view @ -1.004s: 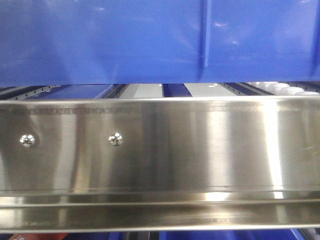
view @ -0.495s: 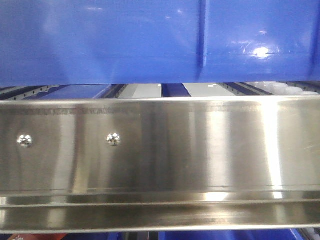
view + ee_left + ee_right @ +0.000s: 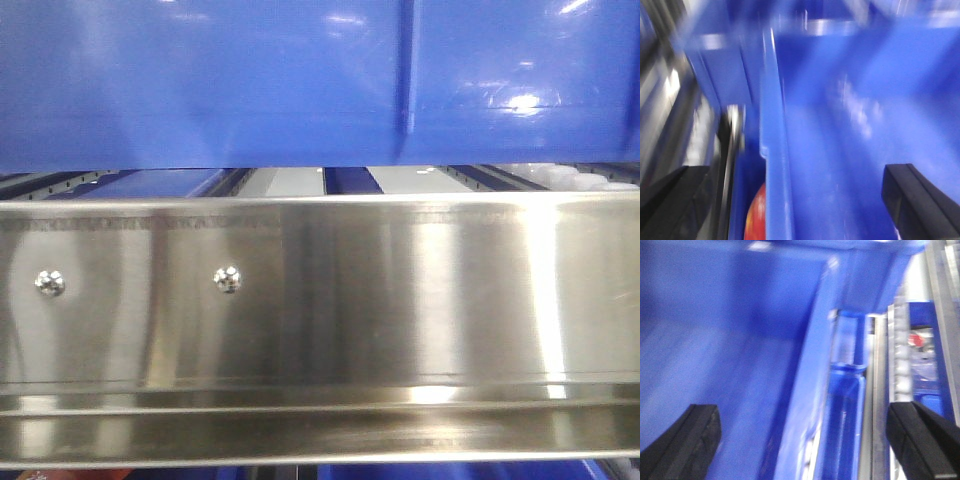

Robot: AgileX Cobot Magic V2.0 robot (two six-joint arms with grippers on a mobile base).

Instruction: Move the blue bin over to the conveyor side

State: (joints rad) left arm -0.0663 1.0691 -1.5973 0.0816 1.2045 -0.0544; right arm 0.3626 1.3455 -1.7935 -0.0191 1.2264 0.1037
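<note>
The steel rail [image 3: 320,300] fills the lower frame. Behind it the blue bin [image 3: 200,80] spans the top, its long wall facing the camera and its long axis running left to right. The left gripper [image 3: 790,200] and right gripper [image 3: 805,440] each straddle a bin wall, fingers wide apart. Compared with a second ago, the rail's screws [image 3: 228,279] sit slightly further left, and a glint has appeared right of the rib [image 3: 408,70].

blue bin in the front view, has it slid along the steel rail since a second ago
No: the glossy blue plastic bin keeps its vertical rib equally far right of the brushed-steel rail's screws.
</note>
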